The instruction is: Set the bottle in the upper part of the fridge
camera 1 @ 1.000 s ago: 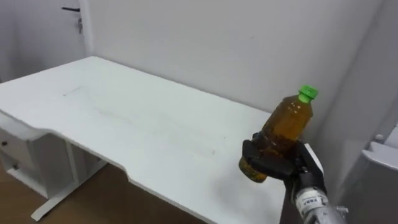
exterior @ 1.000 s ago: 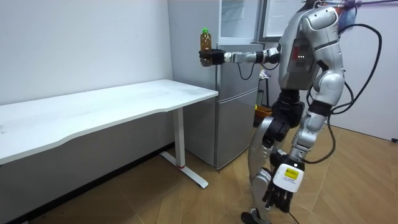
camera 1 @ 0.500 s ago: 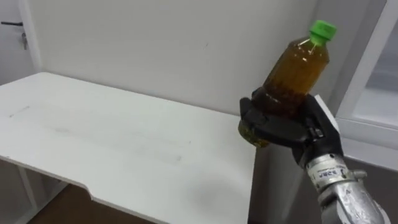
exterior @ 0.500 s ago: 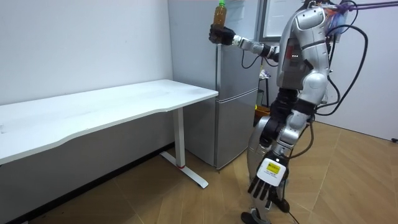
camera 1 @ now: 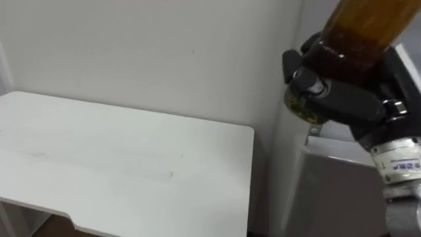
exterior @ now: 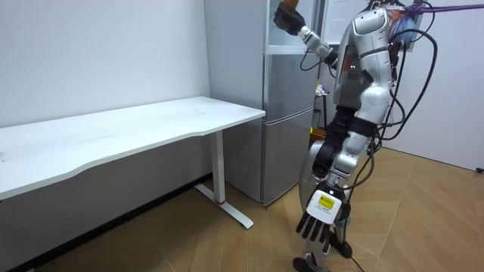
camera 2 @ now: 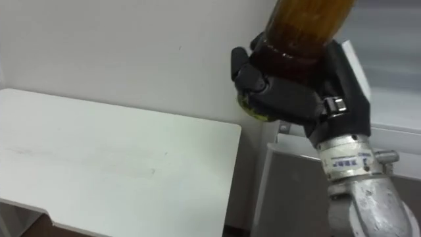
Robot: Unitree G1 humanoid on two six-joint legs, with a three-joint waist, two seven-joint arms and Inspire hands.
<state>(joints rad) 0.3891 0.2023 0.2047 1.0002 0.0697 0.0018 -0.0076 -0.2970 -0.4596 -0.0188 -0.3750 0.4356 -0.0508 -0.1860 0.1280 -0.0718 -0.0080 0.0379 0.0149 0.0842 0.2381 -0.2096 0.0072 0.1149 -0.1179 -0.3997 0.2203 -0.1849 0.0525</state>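
A clear bottle (camera 1: 358,29) of brown liquid stands upright in my right hand (camera 1: 342,99), whose dark fingers are curled round its lower half; its cap is cut off by the top edge. In the room view this hand (exterior: 289,17) is raised high, in front of the upper compartment of the grey fridge (exterior: 291,113). I stand close to the fridge, on the room view's right. The left hand (exterior: 318,223) hangs low by my leg with its fingers straight and nothing in it.
A long white table (camera 1: 118,171) stands against the wall, left of the fridge, with its right end near the fridge side. The fridge's lower door top (camera 1: 329,191) lies just under my right forearm. Wooden floor (exterior: 423,227) stretches behind me.
My right arm has lifted the bottle from chest height up to the upper fridge. The head camera has swung right.
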